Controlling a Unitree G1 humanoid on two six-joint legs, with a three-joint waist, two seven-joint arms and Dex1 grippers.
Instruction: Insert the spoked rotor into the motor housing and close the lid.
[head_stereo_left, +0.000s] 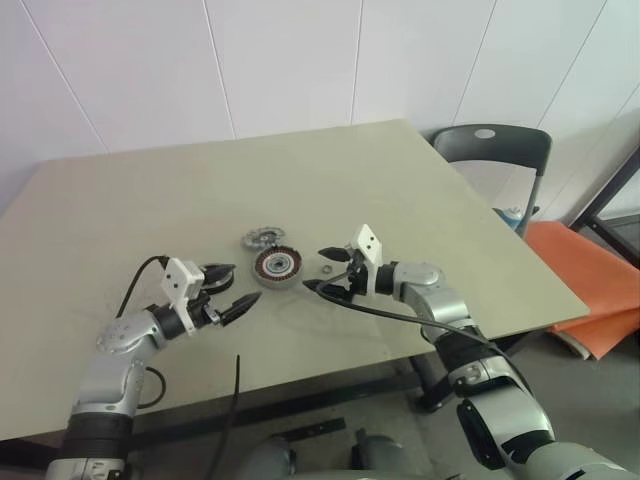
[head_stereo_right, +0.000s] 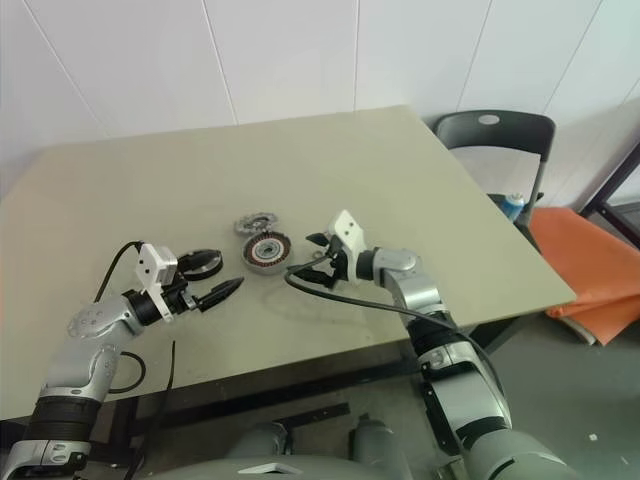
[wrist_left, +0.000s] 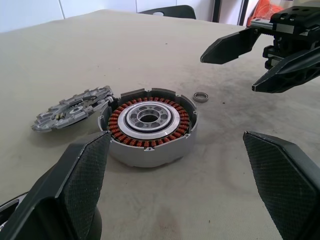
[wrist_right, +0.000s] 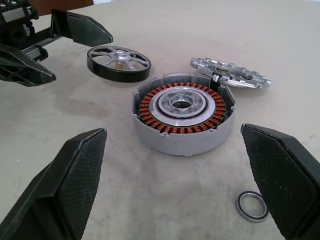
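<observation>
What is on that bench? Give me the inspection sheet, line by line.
Surface: beige tabletop, scuffed around the parts.
Job's things: round grey motor housing with copper-red windings, uncovered; black-rimmed silver-spoked rotor lying apart from it; notched silvery lid beside the housing.
Clutter: small loose metal ring.
Tools: left tool and right tool open, empty, flanking the housing.
Cables: black cable along the right arm.
Surroundings: dark grey chair, orange object, white wall.

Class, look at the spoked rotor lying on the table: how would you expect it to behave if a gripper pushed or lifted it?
The spoked rotor looks like rigid metal, so probably stiff and fairly heavy for its size. Lying flat on the table, it would likely slide, not roll. Its smooth dark rim may slip between fingers.
</observation>
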